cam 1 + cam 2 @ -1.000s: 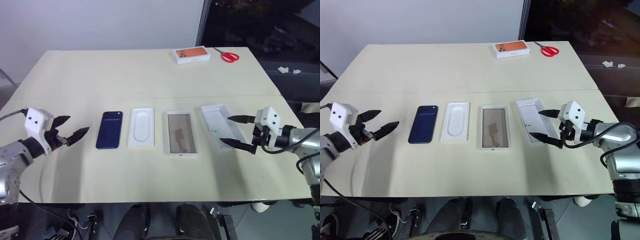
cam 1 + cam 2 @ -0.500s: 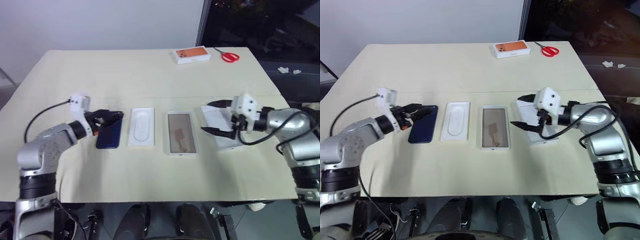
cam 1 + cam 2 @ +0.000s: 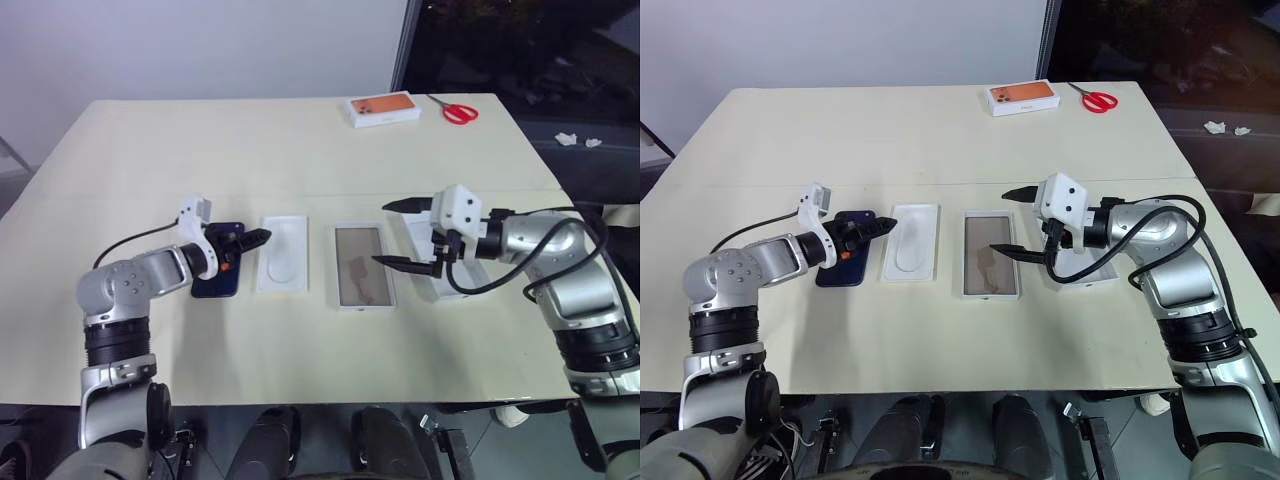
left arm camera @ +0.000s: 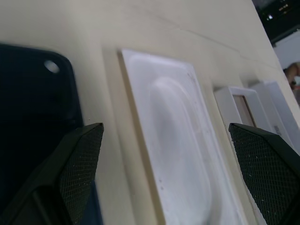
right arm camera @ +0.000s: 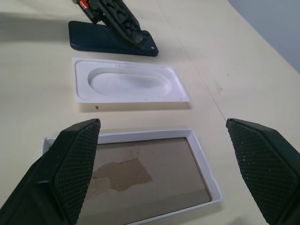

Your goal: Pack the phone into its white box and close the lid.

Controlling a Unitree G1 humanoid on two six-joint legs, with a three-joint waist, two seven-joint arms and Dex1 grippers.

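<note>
The step in hand is judged to be the phone pickup. The left gripper [image 3: 243, 243], spread wide and empty, is held low over the phone [image 3: 213, 277], which lies flat on the table beside the white insert [image 3: 283, 256]. The long edges should be straddled squarely before closing. The white box [image 3: 362, 266] sits next; the right gripper [image 3: 400, 234], likewise spread and empty, hovers between it and the lid [image 3: 430, 262].

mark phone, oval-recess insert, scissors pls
phone [image 3: 838, 272]: right eye view, near end of its back.
white insert [image 3: 282, 254]: left eye view, middle of the oval recess.
scissors [image 3: 459, 113]: left eye view, red handles.
</note>
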